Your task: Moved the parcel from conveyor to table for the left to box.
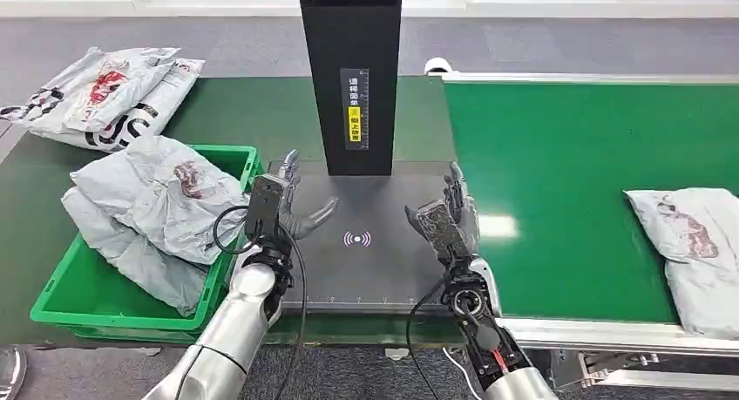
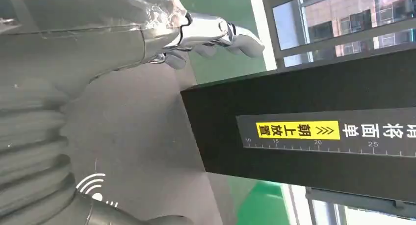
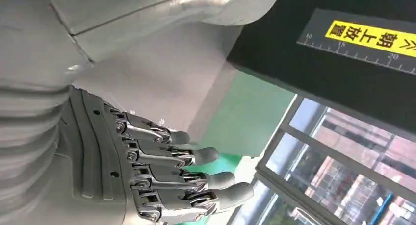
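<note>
I can read a yellow label (image 2: 298, 130) on the black column (image 1: 350, 77); in my left wrist view it carries Chinese characters, 朝上放置, with chevrons beside them; next to it on the same grey strip (image 2: 333, 132) run more white characters, partly cut off by the picture's edge, which I cannot make out in full; below sits a ruler scale marked 10, 15, 20, 25; my right wrist view shows the scale at 10, 15 and 20; the grey scanning plate (image 1: 366, 269) bears a white wireless-wave sign (image 1: 356, 238); the grey bags (image 1: 113, 95) behind the green bin show red and black print, too crumpled for me to read.
</note>
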Controlling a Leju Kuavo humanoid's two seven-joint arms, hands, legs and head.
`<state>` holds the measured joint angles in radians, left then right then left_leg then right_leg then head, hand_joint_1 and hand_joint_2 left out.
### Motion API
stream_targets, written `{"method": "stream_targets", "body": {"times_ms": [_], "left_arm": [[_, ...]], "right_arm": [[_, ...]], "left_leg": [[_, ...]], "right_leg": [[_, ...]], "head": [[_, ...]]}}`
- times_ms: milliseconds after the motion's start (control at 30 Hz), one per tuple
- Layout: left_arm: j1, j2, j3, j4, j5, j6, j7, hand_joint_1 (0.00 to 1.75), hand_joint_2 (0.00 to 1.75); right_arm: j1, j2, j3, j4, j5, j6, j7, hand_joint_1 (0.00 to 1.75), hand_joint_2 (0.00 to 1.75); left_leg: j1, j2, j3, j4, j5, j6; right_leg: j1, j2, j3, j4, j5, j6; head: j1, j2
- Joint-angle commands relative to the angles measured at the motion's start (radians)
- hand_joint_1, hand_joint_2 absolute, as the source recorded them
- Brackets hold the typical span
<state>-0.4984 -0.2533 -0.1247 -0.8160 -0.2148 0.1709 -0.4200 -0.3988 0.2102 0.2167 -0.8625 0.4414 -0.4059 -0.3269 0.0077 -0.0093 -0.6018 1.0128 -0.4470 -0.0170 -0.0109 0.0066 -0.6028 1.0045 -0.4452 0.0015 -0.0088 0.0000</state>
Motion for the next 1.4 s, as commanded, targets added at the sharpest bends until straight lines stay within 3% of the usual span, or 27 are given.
{"method": "stream_targets", "body": {"times_ms": [33, 167, 233, 300, 500, 967, 1133, 1267, 1400], "left_arm": [[-0.018, 0.027, -0.014, 0.053, 0.003, 0.022, 0.001, 0.0, 1.75], [-0.017, 0.03, -0.009, 0.055, 0.003, 0.022, 0.001, 0.0, 1.75], [-0.013, 0.028, 0.003, 0.057, 0.005, 0.021, 0.0, 0.0, 1.75], [0.005, 0.021, 0.008, 0.052, -0.01, 0.019, -0.01, 0.0, 1.75], [0.05, 0.01, -0.007, 0.016, -0.02, 0.032, -0.027, 0.0, 1.75], [0.05, 0.01, -0.009, 0.015, -0.02, 0.033, -0.027, 0.0, 1.75], [0.032, 0.014, -0.016, 0.004, -0.01, 0.02, -0.014, 0.0, 1.75], [0.018, 0.024, -0.012, 0.047, 0.018, 0.014, -0.029, 0.0, 1.75], [0.014, 0.036, -0.015, 0.065, 0.043, 0.009, -0.044, 0.0, 1.75]], "right_arm": [[-0.071, -0.06, -0.053, 0.102, 0.159, -0.18, 0.067, 0.0, 1.75], [-0.076, -0.071, -0.067, 0.114, 0.186, -0.198, 0.078, 0.0, 1.75], [-0.084, -0.086, -0.1, 0.147, 0.314, -0.292, 0.137, 0.0, 1.75], [-0.058, -0.082, -0.263, 0.116, 0.516, -0.292, 0.153, 0.0, 1.75], [-0.021, -0.091, -0.636, 0.096, 0.821, -0.292, 0.076, 0.0, 1.75], [-0.023, -0.095, -0.654, 0.099, 0.838, -0.292, 0.085, 0.0, 1.75], [-0.037, -0.149, -0.69, 0.165, 1.024, -0.292, 0.3, 0.0, 1.75], [-0.039, -0.223, -0.664, 0.267, 1.065, -0.292, 0.408, 0.0, 1.75], [-0.093, -0.275, -0.587, 0.454, 1.129, -0.292, 0.591, 0.0, 1.75]], "left_leg": [[0.0, 0.0, 0.004, -0.003, 0.0, 0.001], [0.0, 0.0, 0.002, -0.001, 0.0, 0.0], [0.0, 0.0, 0.004, -0.002, 0.0, 0.001], [0.0, 0.0, 0.004, -0.003, 0.0, 0.001], [0.0, -0.006, 0.004, -0.003, 0.001, 0.001], [-0.001, -0.001, 0.002, -0.001, -0.001, 0.001], [-0.001, -0.002, 0.003, -0.001, -0.001, 0.002], [-0.001, -0.004, 0.002, -0.001, 0.0, 0.002], [-0.001, -0.001, 0.002, -0.001, -0.001, 0.002]], "right_leg": [[0.0, -0.002, 0.005, -0.003, 0.0, 0.0], [0.0, -0.001, 0.002, -0.001, 0.0, 0.0], [0.0, -0.001, 0.005, -0.003, 0.0, 0.0], [0.0, -0.002, 0.005, -0.003, 0.0, 0.0], [0.0, -0.007, 0.006, -0.004, -0.001, 0.0], [0.0, -0.003, 0.003, -0.002, 0.0, 0.0], [0.0, -0.003, 0.004, -0.002, -0.001, 0.0], [-0.001, -0.004, 0.003, -0.002, 0.0, 0.0], [-0.002, -0.002, 0.003, -0.002, 0.0, 0.001]], "head": [[0.0, 0.0], [0.0, 0.0], [0.0, 0.0], [0.0, 0.0], [0.0, 0.0], [0.0, 0.0], [0.0, 0.0], [0.0, 0.0], [0.0, 0.0]]}}
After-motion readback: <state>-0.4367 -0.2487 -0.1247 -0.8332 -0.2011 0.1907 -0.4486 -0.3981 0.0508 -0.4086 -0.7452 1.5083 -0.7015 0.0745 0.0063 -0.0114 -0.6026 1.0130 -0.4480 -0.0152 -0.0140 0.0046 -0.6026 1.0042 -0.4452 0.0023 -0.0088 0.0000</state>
